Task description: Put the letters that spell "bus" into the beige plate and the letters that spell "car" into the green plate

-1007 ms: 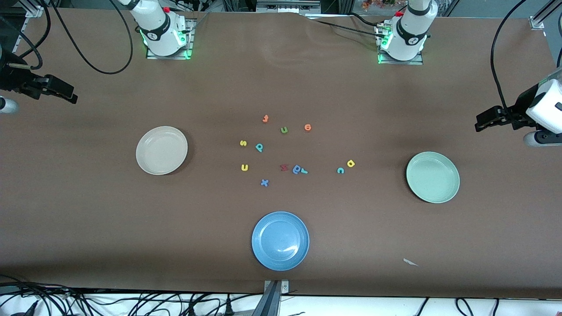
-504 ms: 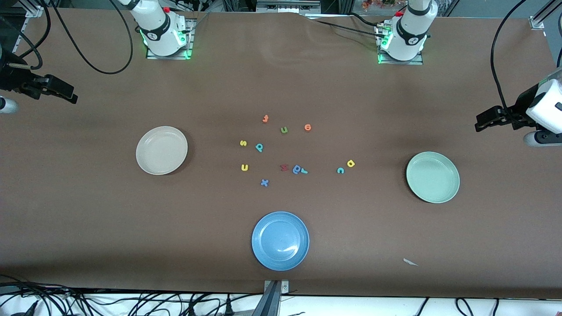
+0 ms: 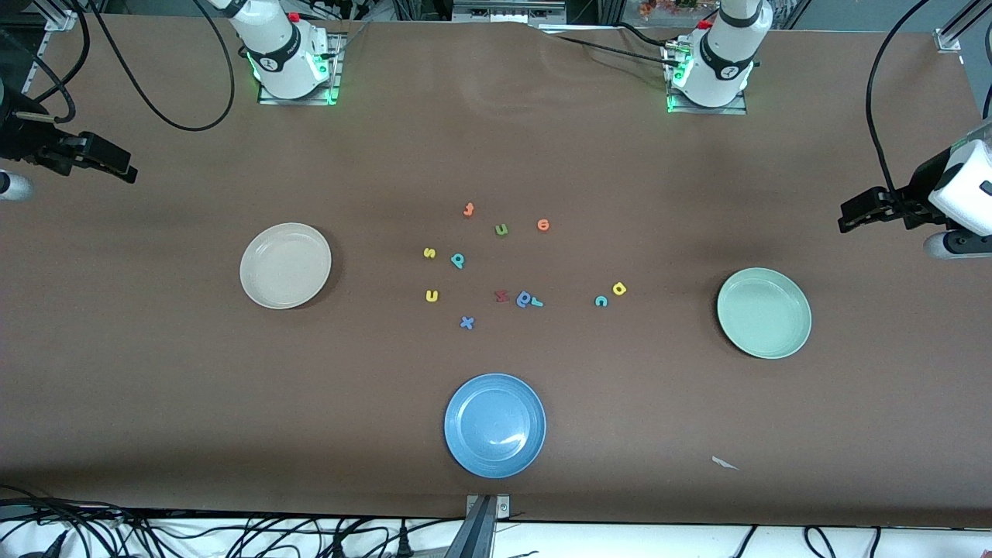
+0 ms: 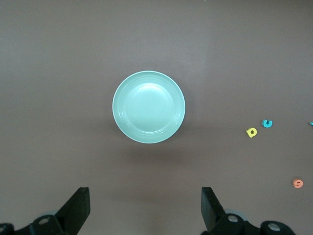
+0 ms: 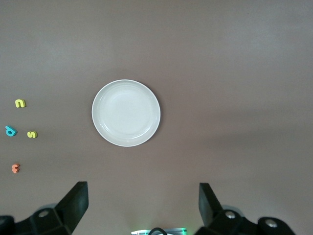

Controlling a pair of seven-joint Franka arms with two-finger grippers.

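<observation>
The beige plate (image 3: 285, 266) (image 5: 126, 113) lies empty toward the right arm's end, the green plate (image 3: 764, 312) (image 4: 148, 107) empty toward the left arm's end. Between them lie the yellow "s" (image 3: 429, 253), teal "b" (image 3: 457, 260) and yellow "u" (image 3: 432, 295). Closer to the green plate are the teal "r" (image 3: 536, 302), teal "c" (image 3: 601, 301) and yellow "a" (image 3: 618, 289). My right gripper (image 3: 124, 169) (image 5: 143, 203) hangs open and empty high over its end of the table. My left gripper (image 3: 846, 220) (image 4: 145, 205) does the same over the other end.
A blue plate (image 3: 494, 425) sits near the front edge. Among the letters lie a green "u" (image 3: 501, 229), two orange letters (image 3: 468, 209) (image 3: 542, 225), a red letter (image 3: 501, 295), a blue round-bowled letter (image 3: 524, 298) touching the "r", and a blue "x" (image 3: 466, 322).
</observation>
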